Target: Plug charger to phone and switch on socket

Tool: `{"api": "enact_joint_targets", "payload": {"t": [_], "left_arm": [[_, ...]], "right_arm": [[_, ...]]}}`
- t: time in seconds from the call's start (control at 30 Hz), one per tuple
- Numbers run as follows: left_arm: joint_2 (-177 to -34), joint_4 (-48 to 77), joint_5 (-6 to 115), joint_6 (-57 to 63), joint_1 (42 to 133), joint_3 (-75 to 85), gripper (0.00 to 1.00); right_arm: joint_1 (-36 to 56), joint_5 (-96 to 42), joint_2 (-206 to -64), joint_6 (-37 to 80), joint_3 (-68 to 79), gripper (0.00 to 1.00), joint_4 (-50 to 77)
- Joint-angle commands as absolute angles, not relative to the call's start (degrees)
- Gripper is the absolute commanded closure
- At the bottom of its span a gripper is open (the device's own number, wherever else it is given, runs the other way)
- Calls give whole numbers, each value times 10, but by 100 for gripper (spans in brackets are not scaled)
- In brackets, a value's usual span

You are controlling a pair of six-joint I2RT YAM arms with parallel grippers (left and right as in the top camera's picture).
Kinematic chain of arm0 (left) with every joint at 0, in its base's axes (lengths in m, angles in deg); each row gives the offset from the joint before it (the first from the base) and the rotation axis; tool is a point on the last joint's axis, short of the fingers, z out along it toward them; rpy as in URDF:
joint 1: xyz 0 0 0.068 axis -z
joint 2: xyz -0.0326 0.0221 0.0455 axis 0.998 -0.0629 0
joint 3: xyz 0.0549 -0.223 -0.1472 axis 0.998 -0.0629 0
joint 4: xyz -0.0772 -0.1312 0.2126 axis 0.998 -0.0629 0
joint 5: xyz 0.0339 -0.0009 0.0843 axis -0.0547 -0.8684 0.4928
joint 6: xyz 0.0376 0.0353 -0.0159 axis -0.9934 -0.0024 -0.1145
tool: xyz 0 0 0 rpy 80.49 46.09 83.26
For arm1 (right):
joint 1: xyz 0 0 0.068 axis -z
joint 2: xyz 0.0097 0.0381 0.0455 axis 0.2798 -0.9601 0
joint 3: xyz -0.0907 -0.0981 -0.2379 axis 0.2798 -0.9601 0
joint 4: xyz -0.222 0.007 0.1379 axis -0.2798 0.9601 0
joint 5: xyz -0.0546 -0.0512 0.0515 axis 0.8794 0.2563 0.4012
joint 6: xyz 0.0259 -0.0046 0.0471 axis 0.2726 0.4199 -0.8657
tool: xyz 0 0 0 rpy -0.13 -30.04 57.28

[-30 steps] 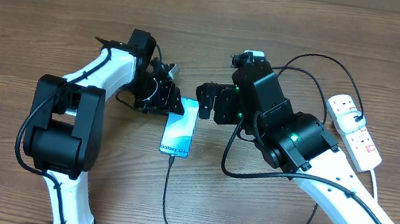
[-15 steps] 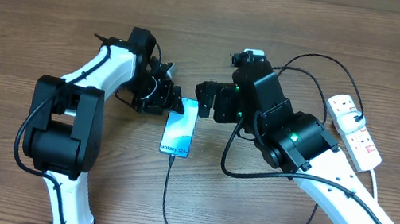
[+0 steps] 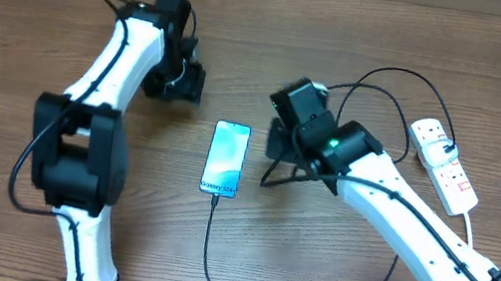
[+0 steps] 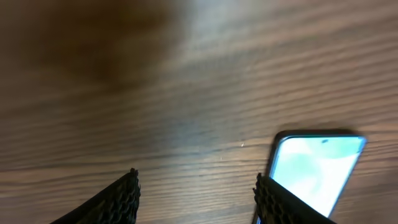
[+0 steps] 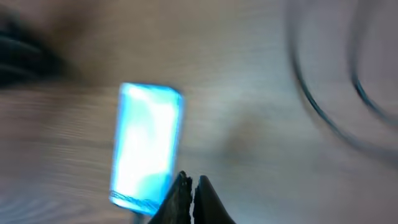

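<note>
The phone (image 3: 226, 159) lies flat mid-table with its teal screen lit. It also shows in the left wrist view as the phone (image 4: 314, 167) and, blurred, in the right wrist view as the phone (image 5: 147, 149). The black charger (image 3: 207, 245) meets the phone's bottom edge, then loops right towards the white socket (image 3: 444, 166). My left gripper (image 3: 182, 83) hangs up and left of the phone, open (image 4: 196, 186) over bare wood. My right gripper (image 3: 275, 151) is just right of the phone, shut (image 5: 189, 190) with nothing in it.
More black cable (image 3: 396, 83) arcs behind the right arm to the socket, and shows blurred in the right wrist view as cable (image 5: 323, 115). The socket's white cord (image 3: 471, 231) runs off towards the front right. The wooden table (image 3: 30, 5) lies bare on the left.
The left gripper has drawn away from the phone, up and to the left; the right has come down lower beside the phone. The right jaws have shut. The phone has not moved.
</note>
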State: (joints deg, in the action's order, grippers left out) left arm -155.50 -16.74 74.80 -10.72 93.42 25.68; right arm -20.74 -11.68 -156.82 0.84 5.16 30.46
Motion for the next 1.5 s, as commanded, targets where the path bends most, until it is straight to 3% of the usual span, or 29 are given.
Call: {"api": "enact_joint_targets", "payload": {"t": [0.0, 0.2, 0.5, 0.83, 1.03, 1.27, 1.33, 1.47], "left_arm": [[-1446, -154, 798, -103, 934, 280, 39], [-1343, -140, 829, -103, 934, 279, 44], [-1220, -98, 893, -49, 936, 249, 44], [-1024, 67, 925, -29, 936, 23, 42], [-873, 64, 980, -27, 936, -57, 39], [-724, 55, 999, -4, 936, -64, 28], [-691, 41, 1013, -4, 936, -70, 0], [-680, 22, 1025, -4, 936, -80, 0]], "right_arm": [[-139, -54, -1561, -125, 62, 96, 380], [41, -46, -1561, -130, 62, 96, 450], [270, -149, -1569, 15, 49, 96, 426], [330, -173, -1620, 73, 41, 96, 389], [360, -203, -1658, 90, 41, 96, 341], [383, -203, -1672, 103, 42, 96, 328], [391, -203, -1672, 103, 42, 96, 323], [396, -203, -1672, 108, 42, 96, 318]]}}
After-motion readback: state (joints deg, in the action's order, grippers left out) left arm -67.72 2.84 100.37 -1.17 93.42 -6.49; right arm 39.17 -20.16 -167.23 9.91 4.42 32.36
